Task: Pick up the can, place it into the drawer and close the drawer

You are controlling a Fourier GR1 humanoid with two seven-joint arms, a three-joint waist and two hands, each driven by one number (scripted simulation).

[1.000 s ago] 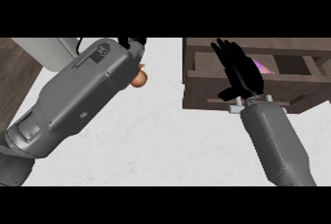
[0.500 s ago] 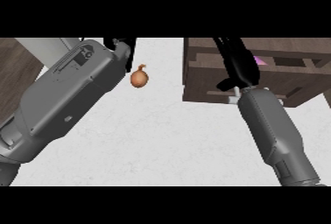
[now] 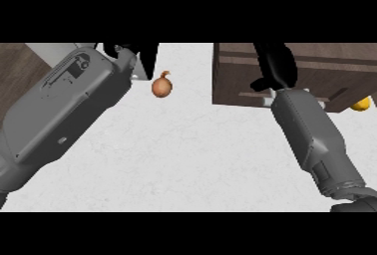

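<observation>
Drawer [image 3: 294, 74] fills the upper right of the white tabletop [image 3: 191, 149], with the right hand [image 3: 274, 64] lying against its front, fingers seemingly straight and holding nothing. The can is out of sight. The left hand [image 3: 136, 52] shows only partly at the top edge, its fingers unreadable, near an onion [image 3: 162, 86].

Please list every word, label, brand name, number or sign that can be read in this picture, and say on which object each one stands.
None: no readable text shows in the head view.
Left forearm: faint dark outlines on the grey cover, only shapes, no letters or numbers.
Onion, wooden drawer unit, white counter, yellow object: no marking.
The can is not in view, so any label on it cannot be checked.
</observation>
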